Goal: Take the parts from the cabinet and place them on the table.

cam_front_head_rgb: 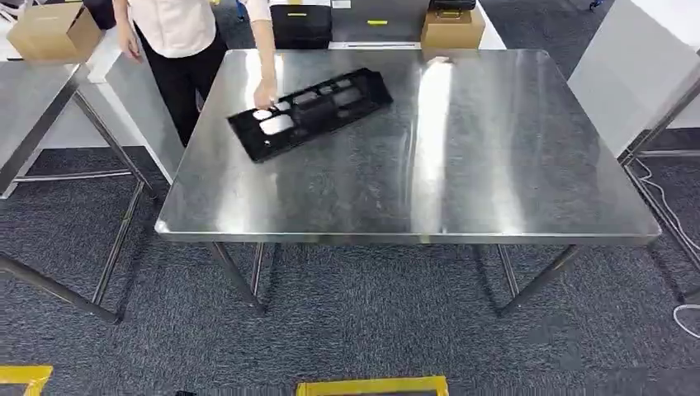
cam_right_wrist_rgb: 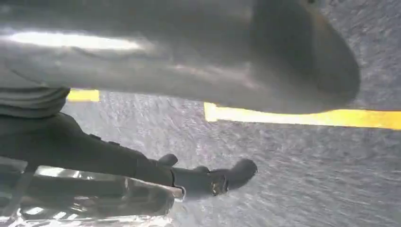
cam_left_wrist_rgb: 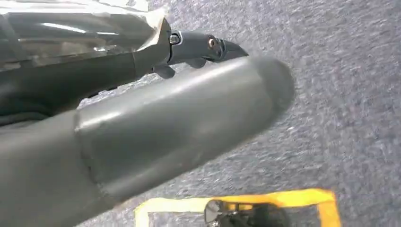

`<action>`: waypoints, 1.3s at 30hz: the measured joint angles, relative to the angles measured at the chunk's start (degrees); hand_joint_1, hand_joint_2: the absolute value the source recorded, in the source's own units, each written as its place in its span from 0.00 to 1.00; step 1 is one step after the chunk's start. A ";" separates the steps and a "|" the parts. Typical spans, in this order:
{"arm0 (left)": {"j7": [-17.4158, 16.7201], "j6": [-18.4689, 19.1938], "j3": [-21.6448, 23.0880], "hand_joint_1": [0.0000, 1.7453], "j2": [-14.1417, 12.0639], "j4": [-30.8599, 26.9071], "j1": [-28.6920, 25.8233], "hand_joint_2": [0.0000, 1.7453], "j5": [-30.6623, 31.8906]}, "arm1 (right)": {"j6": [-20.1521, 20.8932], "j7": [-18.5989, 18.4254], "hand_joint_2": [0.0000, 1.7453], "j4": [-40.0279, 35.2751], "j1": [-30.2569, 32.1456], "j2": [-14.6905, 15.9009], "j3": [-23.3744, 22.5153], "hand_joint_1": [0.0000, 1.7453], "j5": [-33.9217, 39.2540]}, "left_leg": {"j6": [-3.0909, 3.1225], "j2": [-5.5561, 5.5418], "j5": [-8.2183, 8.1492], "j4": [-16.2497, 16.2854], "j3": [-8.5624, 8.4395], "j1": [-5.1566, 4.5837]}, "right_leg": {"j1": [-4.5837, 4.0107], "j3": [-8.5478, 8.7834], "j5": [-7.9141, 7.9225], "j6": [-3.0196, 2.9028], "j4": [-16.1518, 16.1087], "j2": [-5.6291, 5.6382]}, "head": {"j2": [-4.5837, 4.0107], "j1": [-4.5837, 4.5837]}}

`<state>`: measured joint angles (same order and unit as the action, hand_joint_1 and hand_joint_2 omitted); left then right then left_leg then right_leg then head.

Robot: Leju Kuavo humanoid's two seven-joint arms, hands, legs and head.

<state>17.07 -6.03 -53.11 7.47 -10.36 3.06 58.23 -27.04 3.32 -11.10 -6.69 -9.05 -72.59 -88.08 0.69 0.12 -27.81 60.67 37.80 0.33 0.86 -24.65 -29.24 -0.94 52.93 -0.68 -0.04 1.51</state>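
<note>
1. Overhead, the head view looks down on a steel table (cam_front_head_rgb: 495,190) with a black part (cam_front_head_rgb: 309,111) lying flat near its far left corner, turned at an angle to the table's edges. A person's hand (cam_front_head_rgb: 265,93) rests on the part's left end, and the person stands just beyond that corner. Cardboard boxes (cam_front_head_rgb: 452,29) and a dark case sit past the far edge; yellow floor tape (cam_front_head_rgb: 371,385) shows on the carpet close to the robot.

2. From the left wrist view, the left hand (cam_left_wrist_rgb: 156,127) hangs over grey carpet. Its thick grey thumb lies straight and a dark finger (cam_left_wrist_rgb: 203,45) reaches out beside it with nothing between them, so it looks loosely open and empty.

3. From the right wrist view, the right hand (cam_right_wrist_rgb: 189,113) also hangs above the carpet and the yellow tape. The thumb and a dark, slightly curled finger (cam_right_wrist_rgb: 222,177) are apart, with nothing held.

4. Judging by its look, the part is a thin, stiff moulded plastic frame full of cut-outs: light, rigid along its length, a little slippery on polished steel. A sound hold would be on a long outer edge or through one of the larger openings near the middle, so it does not tip.
</note>
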 joint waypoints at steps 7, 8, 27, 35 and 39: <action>0.55 -0.04 0.00 0.00 0.07 0.00 0.07 0.00 0.13 | 0.59 -0.39 0.00 0.00 0.48 0.37 0.02 0.00 0.09 | -0.80 -0.02 -0.13 4.83 -6.47 0.66 | -0.27 -6.55 3.40 0.73 2.94 -0.26 | 0.00 0.13; 0.77 -0.02 0.00 0.00 0.05 -0.04 0.11 0.00 0.31 | 0.81 -0.61 0.00 0.00 0.55 0.46 0.02 0.00 0.26 | -0.54 -0.10 -0.80 0.82 -9.31 0.67 | -0.28 -7.00 3.53 0.94 3.43 -0.27 | 0.00 0.15; 1.75 -2.29 0.55 0.00 1.68 -0.13 0.62 0.00 1.68 | 1.49 -6.40 0.00 -0.02 1.27 1.24 0.02 0.00 0.28 | 0.42 0.61 6.41 -4.56 -2.50 0.23 | -0.22 -0.17 -1.03 4.53 1.59 0.89 | 0.00 -0.96; 1.16 -2.43 0.61 0.00 1.71 -0.13 0.44 0.00 1.84 | 1.75 -6.16 0.00 -0.02 1.18 1.20 0.02 0.00 0.37 | -0.34 0.30 -6.13 14.43 1.04 0.57 | -0.57 -5.24 2.68 0.48 2.47 0.06 | 0.00 -0.44; 0.63 -2.69 0.63 0.00 1.29 -0.22 0.69 0.00 2.25 | 2.08 -6.08 0.00 0.02 1.19 0.76 0.05 0.00 0.37 | 2.63 -0.06 -2.16 -1.56 -11.48 -0.66 | -1.26 -7.52 4.41 0.70 3.12 0.23 | 0.00 -0.55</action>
<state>17.70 -8.72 -52.48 8.76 -10.58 3.75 60.48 -24.96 -2.75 -11.08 -5.50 -8.29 -72.54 -87.71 3.32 0.06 -29.97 59.11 26.31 -0.33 -0.40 -32.17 -24.83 -0.25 56.06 -0.45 -0.04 0.96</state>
